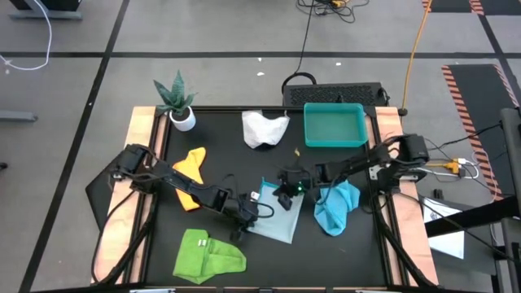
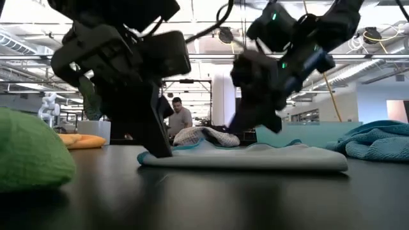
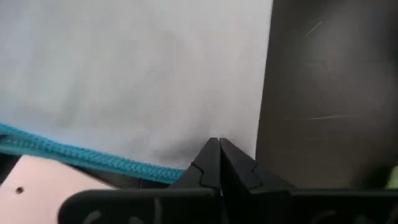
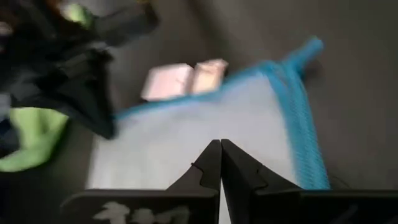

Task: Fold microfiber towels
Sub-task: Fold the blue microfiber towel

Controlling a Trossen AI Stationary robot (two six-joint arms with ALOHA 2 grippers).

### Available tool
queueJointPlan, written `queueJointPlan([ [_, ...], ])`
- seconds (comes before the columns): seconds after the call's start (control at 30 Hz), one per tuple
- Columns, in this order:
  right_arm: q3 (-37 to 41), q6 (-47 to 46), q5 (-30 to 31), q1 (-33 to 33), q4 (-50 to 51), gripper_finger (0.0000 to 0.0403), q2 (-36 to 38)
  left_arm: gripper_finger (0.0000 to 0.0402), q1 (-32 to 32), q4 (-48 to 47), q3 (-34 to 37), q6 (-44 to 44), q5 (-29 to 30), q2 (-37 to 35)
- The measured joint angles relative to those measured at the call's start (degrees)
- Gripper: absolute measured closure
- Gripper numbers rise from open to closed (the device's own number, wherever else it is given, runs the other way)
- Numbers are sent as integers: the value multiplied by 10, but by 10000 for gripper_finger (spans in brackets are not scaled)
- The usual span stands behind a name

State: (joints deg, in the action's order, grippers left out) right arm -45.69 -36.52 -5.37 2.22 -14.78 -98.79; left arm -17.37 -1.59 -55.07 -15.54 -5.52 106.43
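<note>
Now the left hand, apparently down at the light blue towel (image 1: 277,221), risks dragging it askew.

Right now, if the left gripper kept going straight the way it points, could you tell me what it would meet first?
Most likely the light blue towel lying flat directly ahead of the shut left gripper; it looks nearly at the cloth already, though depth is unclear.

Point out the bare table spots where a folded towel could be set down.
Free: the strip between the potted plant and white-grey towel, and the front between the lime green towel and turquoise blue towel. Crowded: the centre, both grippers near the light blue towel.
</note>
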Motion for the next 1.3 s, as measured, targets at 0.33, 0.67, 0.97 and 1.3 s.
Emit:
queueJointPlan([
  [0.33, 0, -17, 20, -11, 64, 403, -13, 401, 35, -29, 0, 41, -4, 2],
  [0.67, 0, -44, 53, -6, 119, 403, 13, 401, 132, -130, 1, 162, -6, -31],
  [0.97, 1, -48, 88, -14, 122, 403, 27, 401, 236, -213, 3, 304, 17, -70],
  [1.3, 1, 7, 119, -45, 55, 403, 43, 400, 251, -204, 3, 249, -23, -137],
])
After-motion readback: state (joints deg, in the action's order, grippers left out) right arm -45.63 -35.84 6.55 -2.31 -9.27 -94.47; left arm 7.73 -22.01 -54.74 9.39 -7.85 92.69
